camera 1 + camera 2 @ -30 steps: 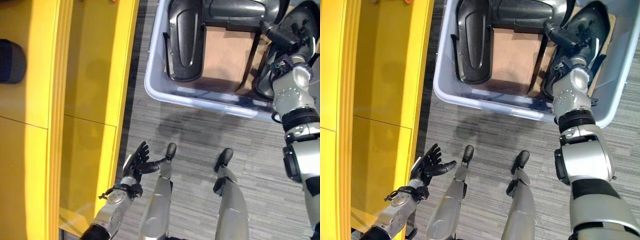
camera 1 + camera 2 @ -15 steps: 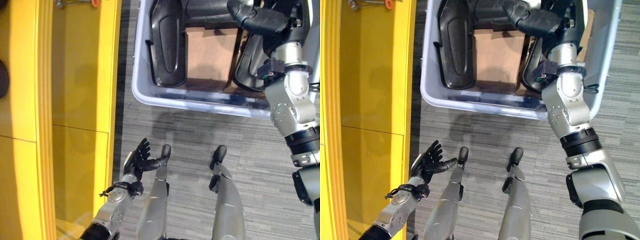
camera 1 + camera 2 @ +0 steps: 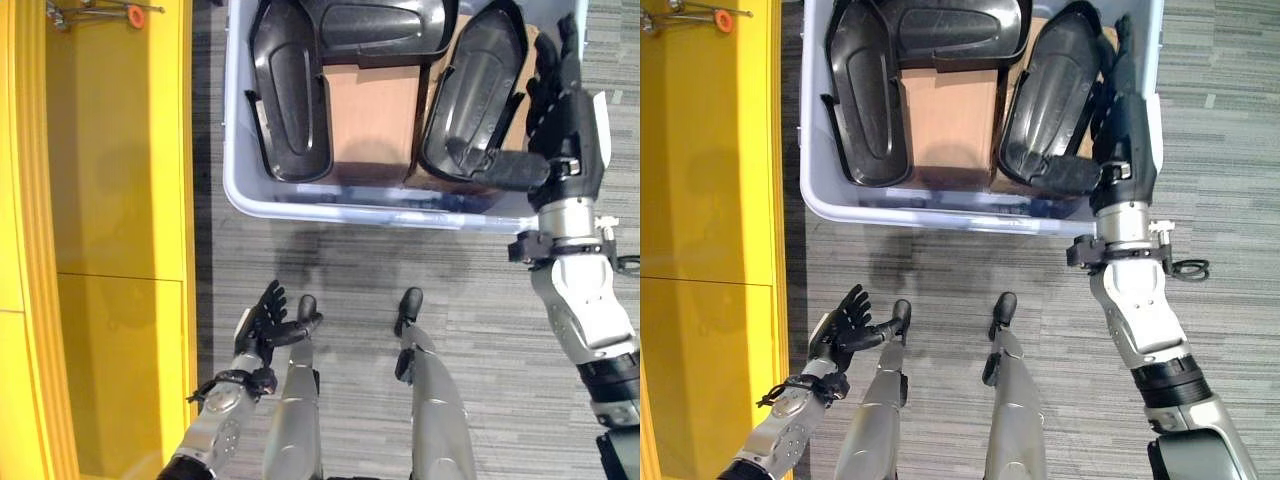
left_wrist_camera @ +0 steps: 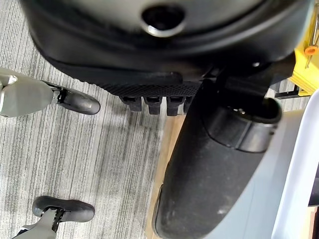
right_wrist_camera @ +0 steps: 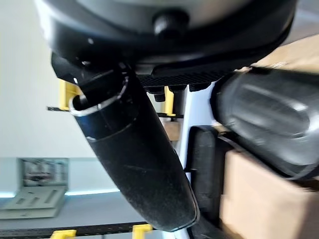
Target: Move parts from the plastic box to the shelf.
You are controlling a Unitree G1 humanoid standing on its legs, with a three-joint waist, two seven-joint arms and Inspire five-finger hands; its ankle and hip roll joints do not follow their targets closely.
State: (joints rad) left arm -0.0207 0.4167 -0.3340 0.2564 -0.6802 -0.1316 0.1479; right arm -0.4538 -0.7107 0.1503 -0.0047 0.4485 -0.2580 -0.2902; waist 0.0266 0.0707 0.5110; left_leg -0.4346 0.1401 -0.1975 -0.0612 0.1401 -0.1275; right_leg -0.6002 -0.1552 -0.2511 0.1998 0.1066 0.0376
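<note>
Closest to you, low on your left side, your left hand [image 3: 262,325] hangs above the grey floor [image 3: 480,290] with its fingers spread and straight. It holds nothing. The yellow shelf [image 3: 110,200] runs along just beside it on the left.

A bit farther out on your right, your right hand [image 3: 560,110] reaches over the near right edge of the plastic box [image 3: 380,212]. Its fingers are straight and point away from you. Its thumb [image 3: 505,172] sticks out sideways toward the middle of the box. It is not squeezing anything.

Farther still, the black parts lie inside the box. The right part [image 3: 470,95] is just to the left of your right hand and lies below the thumb, not touching it. Its long side runs away from you, leaning a little to the right, the same way the fingers point. The left part [image 3: 290,95] lies long-ways too, on the shelf side of the box. A third part [image 3: 380,30] lies across the far end. A brown cardboard piece [image 3: 372,120] sits in the middle.

Your right hand is much nearer to the parts, so I think it should slide left and close around the right part.
</note>
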